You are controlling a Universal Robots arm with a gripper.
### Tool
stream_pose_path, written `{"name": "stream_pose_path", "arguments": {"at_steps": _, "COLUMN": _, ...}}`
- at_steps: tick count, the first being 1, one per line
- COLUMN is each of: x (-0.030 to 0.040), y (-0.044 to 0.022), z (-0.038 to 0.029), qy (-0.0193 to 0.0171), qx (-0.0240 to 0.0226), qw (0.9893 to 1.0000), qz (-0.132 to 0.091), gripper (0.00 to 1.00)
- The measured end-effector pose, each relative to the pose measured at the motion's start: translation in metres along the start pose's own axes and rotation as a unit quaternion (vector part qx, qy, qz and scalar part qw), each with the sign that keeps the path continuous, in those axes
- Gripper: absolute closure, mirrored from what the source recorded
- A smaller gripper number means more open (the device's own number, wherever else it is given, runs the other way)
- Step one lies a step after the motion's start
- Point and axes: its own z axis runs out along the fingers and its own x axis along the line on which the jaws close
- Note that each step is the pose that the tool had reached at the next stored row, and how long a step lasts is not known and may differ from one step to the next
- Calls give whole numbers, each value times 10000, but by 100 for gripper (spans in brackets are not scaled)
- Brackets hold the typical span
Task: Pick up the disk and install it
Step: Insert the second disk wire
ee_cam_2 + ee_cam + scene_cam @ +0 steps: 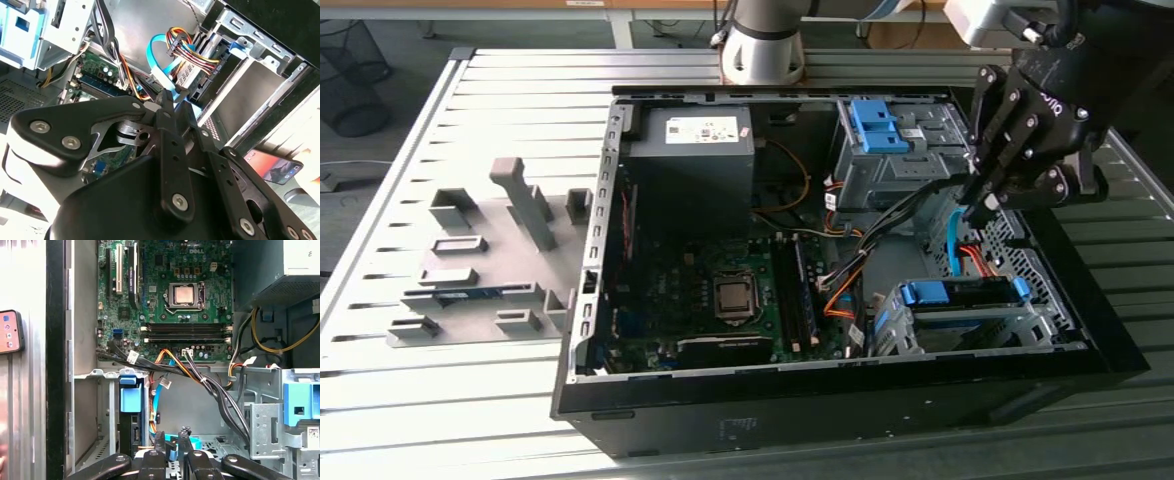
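Blue plastic marks two drive carriers inside the one open case [587, 300]: a bare bracket [873, 124] in the upper cage, and the disk [961, 293] in its blue frame, seated in the lower cage at the exterior view's right, near the case's front corner. In the first wrist view the disk [128, 399] stands edge-on in its bay, just beside the gripper. One dark power supply [687, 150] sits at the back of the case, one green board [720, 300] lies on its floor, and one bundle of orange, yellow and black wires [841, 285] crosses between the two cages. One grey fixture [480, 260] lies on the slatted table [454, 400], right beside the case, and one phone [10, 332] rests outside the case wall. The gripper [983, 203] hangs over the gap between the cages, its fingers [160, 440] drawn almost together and pinched on the upper end of one light blue cable [947, 245], which loops down toward the disk.
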Motion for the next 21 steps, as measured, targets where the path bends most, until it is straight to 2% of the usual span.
{"name": "stream_pose_path", "arguments": {"at_steps": 2, "x": -19, "y": -2, "z": 13, "qy": 19, "qx": 1, "qw": 10000, "qz": 1, "gripper": 75}}
{"name": "stream_pose_path", "arguments": {"at_steps": 3, "x": -24, "y": -3, "z": 20, "qy": 38, "qx": 2, "qw": 10000, "qz": 1, "gripper": 75}}
{"name": "stream_pose_path", "arguments": {"at_steps": 4, "x": -27, "y": -4, "z": 28, "qy": 76, "qx": 6, "qw": 10000, "qz": 2, "gripper": 75}}
{"name": "stream_pose_path", "arguments": {"at_steps": 9, "x": -38, "y": -5, "z": 52, "qy": 302, "qx": 37, "qw": 9995, "qz": 7, "gripper": 75}}
{"name": "stream_pose_path", "arguments": {"at_steps": 13, "x": -42, "y": -5, "z": 66, "qy": 544, "qx": 70, "qw": 9985, "qz": 14, "gripper": 75}}
{"name": "stream_pose_path", "arguments": {"at_steps": 15, "x": -45, "y": -6, "z": 75, "qy": 649, "qx": 91, "qw": 9979, "qz": 17, "gripper": 75}}
{"name": "stream_pose_path", "arguments": {"at_steps": 16, "x": -47, "y": -7, "z": 87, "qy": 673, "qx": 98, "qw": 9977, "qz": 18, "gripper": 75}}
{"name": "stream_pose_path", "arguments": {"at_steps": 21, "x": -50, "y": -11, "z": 147, "qy": 733, "qx": 122, "qw": 9972, "qz": 20, "gripper": 75}}
